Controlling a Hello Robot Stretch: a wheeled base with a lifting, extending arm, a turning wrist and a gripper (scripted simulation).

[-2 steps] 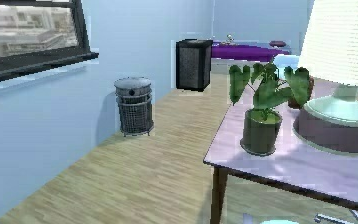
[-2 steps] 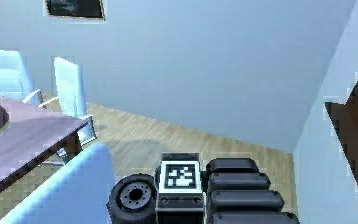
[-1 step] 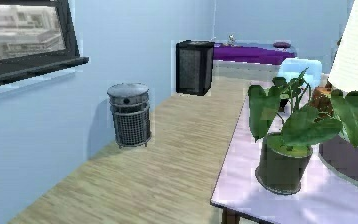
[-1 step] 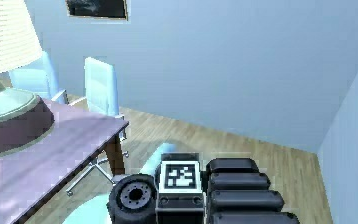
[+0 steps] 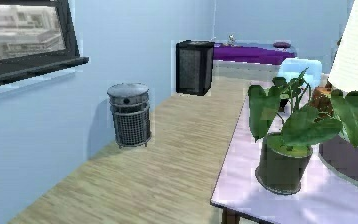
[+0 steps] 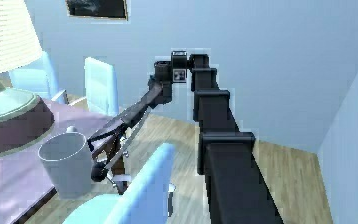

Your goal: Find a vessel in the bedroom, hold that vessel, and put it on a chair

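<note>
A pale grey mug [image 6: 65, 162] shows at the lavender table's [image 6: 17, 185] edge in the arm side view's lower left. My gripper [image 6: 103, 160] reaches down and left from the dark arm [image 6: 222, 130], and its thin fingers [image 6: 127, 122] end right beside the mug. I cannot tell whether the gripper holds the mug, since the table lies right behind it. A light blue chair [image 6: 142, 192] stands just below the gripper, at the bottom edge. Two more light blue chairs [image 6: 102, 85] stand along the table's far side.
On the table stand a potted plant [image 5: 287, 135] and a lamp with a cream shade [image 6: 7, 35]. A grey mesh bin [image 5: 129, 113], a black cabinet [image 5: 194, 67] and a purple bed [image 5: 252, 52] line the wooden floor ahead.
</note>
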